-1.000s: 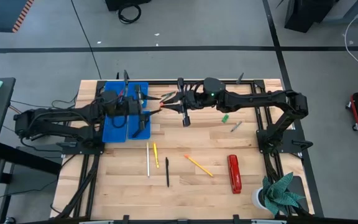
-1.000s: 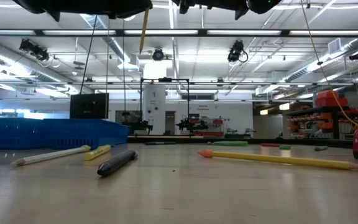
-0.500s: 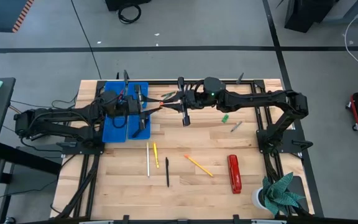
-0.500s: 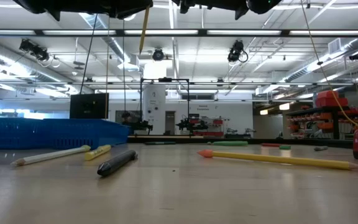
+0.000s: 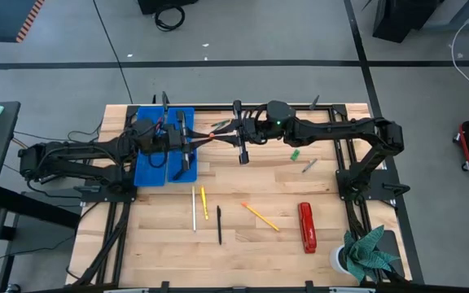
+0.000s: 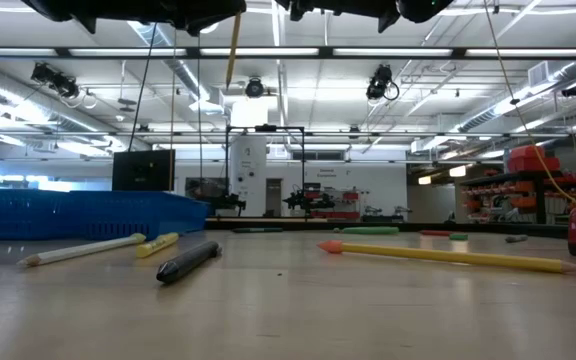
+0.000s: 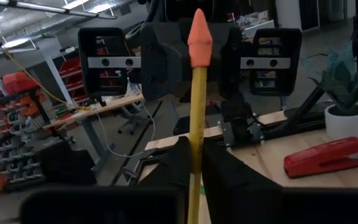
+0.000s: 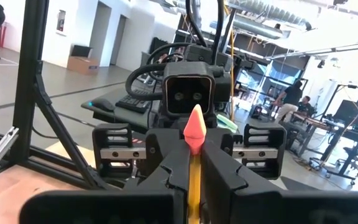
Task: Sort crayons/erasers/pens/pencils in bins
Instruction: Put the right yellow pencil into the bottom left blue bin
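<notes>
A yellow pencil (image 5: 205,137) with one orange end hangs in the air over the table's far middle, beside the blue bins (image 5: 163,148). My left gripper (image 5: 192,141) and my right gripper (image 5: 218,131) face each other, each shut on it. In the left wrist view the pencil (image 7: 197,106) stands upright before the right gripper (image 7: 191,59). In the right wrist view its orange tip (image 8: 194,132) points up. My left gripper pinches the pencil's yellow shaft (image 7: 194,163) between its two fingers, coming level from the table's left. The fingers lie across the pencil, which is clear of the table. My right gripper pinches the shaft (image 8: 194,182) near the orange end between its two fingers, level from the table's right, across the pencil.
On the near half of the table lie a white pencil (image 5: 193,209), a short yellow pencil (image 5: 204,203), a black pen (image 5: 218,225), an orange-tipped pencil (image 5: 260,216) and a red stapler (image 5: 306,227). A green crayon (image 5: 295,153) and grey pen (image 5: 309,166) lie right of centre.
My left gripper has shut on the pencil, which my right gripper kept holding in the air. Neither arm has shifted, and the pencil stays where it was.
</notes>
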Robot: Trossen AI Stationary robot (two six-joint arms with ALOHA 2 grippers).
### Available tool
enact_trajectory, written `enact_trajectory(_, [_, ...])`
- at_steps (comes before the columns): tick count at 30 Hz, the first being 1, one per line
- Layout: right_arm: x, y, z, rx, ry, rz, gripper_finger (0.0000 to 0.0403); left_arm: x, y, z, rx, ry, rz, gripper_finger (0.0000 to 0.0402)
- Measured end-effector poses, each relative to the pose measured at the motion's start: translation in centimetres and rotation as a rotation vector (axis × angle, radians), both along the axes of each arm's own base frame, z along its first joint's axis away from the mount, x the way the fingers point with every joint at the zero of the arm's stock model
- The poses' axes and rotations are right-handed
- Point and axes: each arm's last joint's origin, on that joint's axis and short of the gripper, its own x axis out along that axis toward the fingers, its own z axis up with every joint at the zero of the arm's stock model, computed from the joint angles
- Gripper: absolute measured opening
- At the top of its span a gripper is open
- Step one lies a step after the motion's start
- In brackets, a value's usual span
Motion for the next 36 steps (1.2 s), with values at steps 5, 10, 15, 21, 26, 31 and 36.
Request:
enact_trajectory(5, [0.0, 0.0, 0.0, -0.004, 0.002, 0.014, 0.0035, 0.0, 0.0, -0.1, -0.01, 0.007, -0.001, 0.0024])
enact_trajectory(10, [0.0, 0.0, -0.1, -0.002, 0.013, 0.013, 0.0039, 0.0, 0.1, -0.1, -0.033, 0.012, 0.03, 0.004])
enact_trajectory(15, [0.0, -0.1, -0.6, 0.027, 0.067, 0.001, 0.0065, -0.4, 0.2, -0.4, -0.029, 0.061, 0.117, 0.0029])
enact_trajectory(21, [0.0, -0.6, -1.6, 0.085, 0.186, -0.071, 0.0118, -1.7, 0.3, -0.3, -0.063, 0.151, 0.259, 0.0024])
enact_trajectory(26, [-0.1, -0.2, -3.1, 0.111, 0.322, -0.042, 0.015, -3.3, 0.8, 1.1, -0.169, 0.198, 0.512, 0.0032])
enact_trajectory(31, [-0.5, 0.0, -4.5, 0.139, 0.48, -0.049, 0.0158, -4.4, 0.9, 0.7, -0.274, 0.29, 0.717, 0.0026])
enact_trajectory(36, [-1.1, 1.6, -6.2, 0.168, 0.681, -0.016, 0.0158, -5.8, 1.0, 0.3, -0.353, 0.381, 0.903, 0.003])
